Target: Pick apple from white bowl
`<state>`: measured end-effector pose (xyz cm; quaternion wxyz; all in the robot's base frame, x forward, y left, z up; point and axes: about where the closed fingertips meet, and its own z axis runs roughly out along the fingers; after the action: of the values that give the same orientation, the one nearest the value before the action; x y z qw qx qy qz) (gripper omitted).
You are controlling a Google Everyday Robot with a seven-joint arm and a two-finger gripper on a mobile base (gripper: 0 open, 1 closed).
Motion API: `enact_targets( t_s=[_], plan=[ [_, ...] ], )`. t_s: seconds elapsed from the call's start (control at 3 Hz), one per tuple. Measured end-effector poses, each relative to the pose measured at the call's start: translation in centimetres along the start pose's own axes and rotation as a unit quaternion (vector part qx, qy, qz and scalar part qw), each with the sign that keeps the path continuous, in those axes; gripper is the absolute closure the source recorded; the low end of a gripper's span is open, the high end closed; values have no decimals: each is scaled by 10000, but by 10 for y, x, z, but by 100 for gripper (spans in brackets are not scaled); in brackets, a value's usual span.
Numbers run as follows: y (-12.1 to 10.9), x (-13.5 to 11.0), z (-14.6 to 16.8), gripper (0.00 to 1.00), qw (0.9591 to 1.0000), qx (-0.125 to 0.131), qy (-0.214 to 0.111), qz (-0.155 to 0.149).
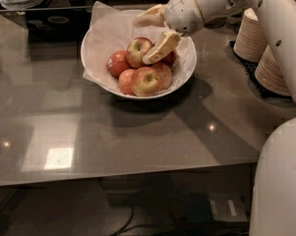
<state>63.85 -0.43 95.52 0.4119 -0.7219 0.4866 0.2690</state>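
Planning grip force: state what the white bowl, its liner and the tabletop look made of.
White bowl: smooth, glossy rim, likely ceramic or plastic. Liner: crinkled matte white paper. Tabletop: dark, polished, mirrors lights, perhaps glass or stone. Gripper: open, above the bowl, beside the apple.
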Motion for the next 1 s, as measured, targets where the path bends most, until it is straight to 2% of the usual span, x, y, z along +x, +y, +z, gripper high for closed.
enact_targets(
  t_s=[0.33, 1.0],
  plan=[
    [-1, 4, 7, 28, 9999, -77, 67, 9],
    [4, 29, 30, 28, 9988, -270, 299, 263]
  ],
)
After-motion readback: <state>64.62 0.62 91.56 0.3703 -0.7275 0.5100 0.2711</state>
